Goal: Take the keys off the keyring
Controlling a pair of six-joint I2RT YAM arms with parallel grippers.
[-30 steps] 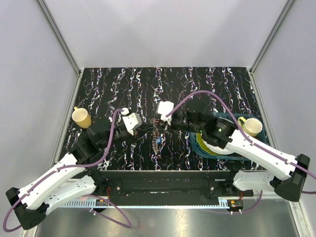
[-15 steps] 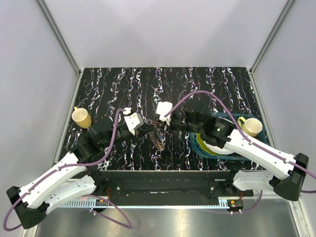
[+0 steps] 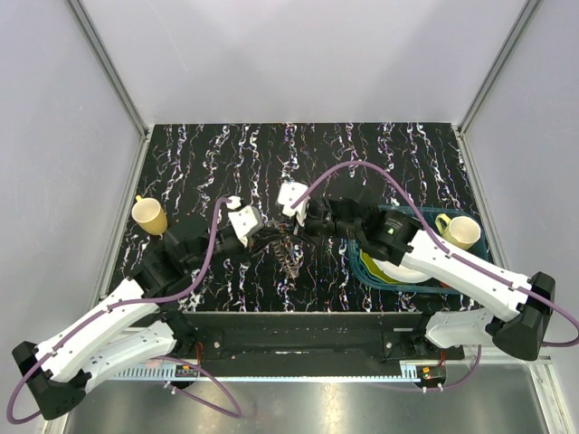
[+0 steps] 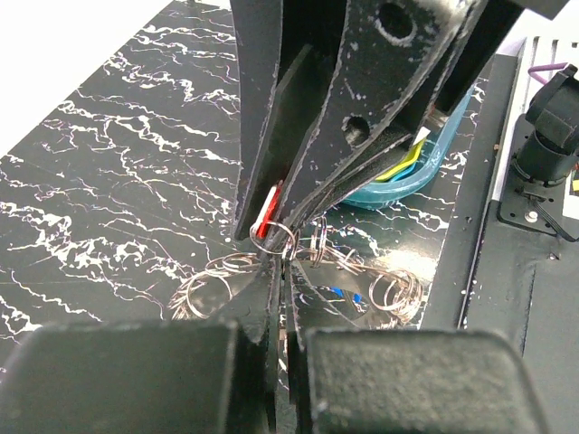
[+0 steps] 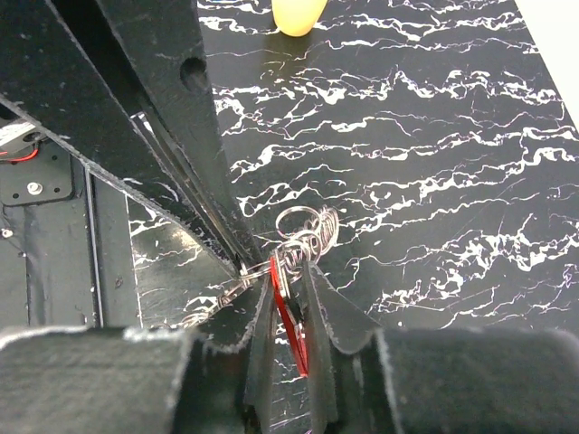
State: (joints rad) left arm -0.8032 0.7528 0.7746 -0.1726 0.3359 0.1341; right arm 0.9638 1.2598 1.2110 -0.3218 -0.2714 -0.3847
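1. Two grippers meet tip to tip near the middle of the black marbled table [image 3: 362, 154].
2. The left gripper [image 3: 270, 237] has its jaws pressed together, pinching one wire loop of the keyring [image 3: 289, 257].
3. The right gripper [image 5: 288, 291] is part open around the red key [image 5: 289, 321], which stands edge-on between its fingers.
4. The one keyring, a tangle of many small silvery loops, hangs just beneath the two sets of fingertips, above the table.
5. Two keys show: the red key in the right jaws, and the blue key [image 4: 336, 291] lying among the loops.
6. Two yellow mugs stand well apart: one [image 3: 149, 216] at the left edge, one [image 3: 462, 232] at the right.
7. One teal tray [image 3: 398, 282] holding dishes sits under the right arm.
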